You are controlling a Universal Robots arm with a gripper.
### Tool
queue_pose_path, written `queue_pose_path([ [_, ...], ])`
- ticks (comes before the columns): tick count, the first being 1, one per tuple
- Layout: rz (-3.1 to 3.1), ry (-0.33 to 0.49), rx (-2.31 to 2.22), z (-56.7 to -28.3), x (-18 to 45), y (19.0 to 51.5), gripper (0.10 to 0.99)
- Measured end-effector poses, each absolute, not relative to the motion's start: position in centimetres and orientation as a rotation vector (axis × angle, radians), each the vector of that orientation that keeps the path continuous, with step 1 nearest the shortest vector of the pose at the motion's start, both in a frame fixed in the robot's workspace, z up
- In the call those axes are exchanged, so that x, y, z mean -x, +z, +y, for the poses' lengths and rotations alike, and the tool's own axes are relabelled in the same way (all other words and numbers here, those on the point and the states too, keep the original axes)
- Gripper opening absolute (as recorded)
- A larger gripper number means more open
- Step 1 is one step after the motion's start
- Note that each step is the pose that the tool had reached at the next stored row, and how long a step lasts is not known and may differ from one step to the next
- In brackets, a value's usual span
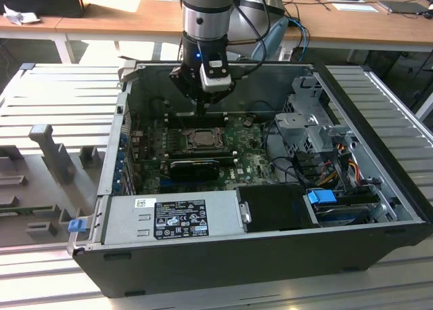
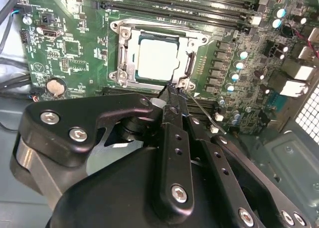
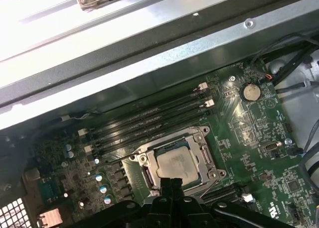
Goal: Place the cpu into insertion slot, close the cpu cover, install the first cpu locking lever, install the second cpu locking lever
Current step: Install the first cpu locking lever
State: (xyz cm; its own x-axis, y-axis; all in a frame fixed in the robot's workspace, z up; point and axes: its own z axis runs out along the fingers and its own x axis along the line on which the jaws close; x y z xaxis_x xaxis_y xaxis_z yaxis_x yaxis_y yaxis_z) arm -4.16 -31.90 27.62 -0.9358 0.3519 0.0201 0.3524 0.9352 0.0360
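The silver-grey cylindrical robot arm (image 1: 206, 5) hangs straight down, its black wrist (image 1: 201, 53) vertical. Below it the black metal gripper (image 1: 203, 108) points downward. In both wrist views its 2 slim black fingers (image 2: 175, 106) (image 3: 167, 185) lie pressed together at the tips, linkages folded inward.

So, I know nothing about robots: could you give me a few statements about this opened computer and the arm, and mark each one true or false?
1. The cpu lies in the insertion slot. True.
2. The cpu cover stands raised upright. False: it lies flat, framing the chip.
3. The gripper hangs over the grey power box at the front of the case. False: its tip is at a corner of the slot.
4. A round coin battery sits on the green board. True.
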Motion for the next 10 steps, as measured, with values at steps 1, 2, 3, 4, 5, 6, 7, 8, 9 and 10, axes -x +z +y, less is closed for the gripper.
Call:
queue_pose_path([
  [1,-3.079,-0.061,0.552,-31.9,4.16,27.62,0.106],
  [2,-3.082,-0.061,0.533,-31.9,4.16,27.62,0.106],
  [3,-3.085,-0.061,0.513,-31.9,4.16,27.62,0.106],
  [4,-3.088,-0.06,0.489,-31.9,4.16,27.62,0.106],
  [5,-3.09,-0.061,0.48,-31.9,4.16,27.62,0.106],
  [6,-3.09,-0.06,0.474,-31.9,4.16,27.62,0.106],
  [7,-3.092,-0.06,0.465,-31.9,4.16,27.62,0.106],
  [8,-3.093,-0.06,0.458,-31.91,4.16,27.62,0.106],
  [9,-3.094,-0.06,0.45,-31.91,4.16,27.62,0.106],
  [10,-3.095,-0.06,0.444,-31.91,4.16,27.63,0.106],
])
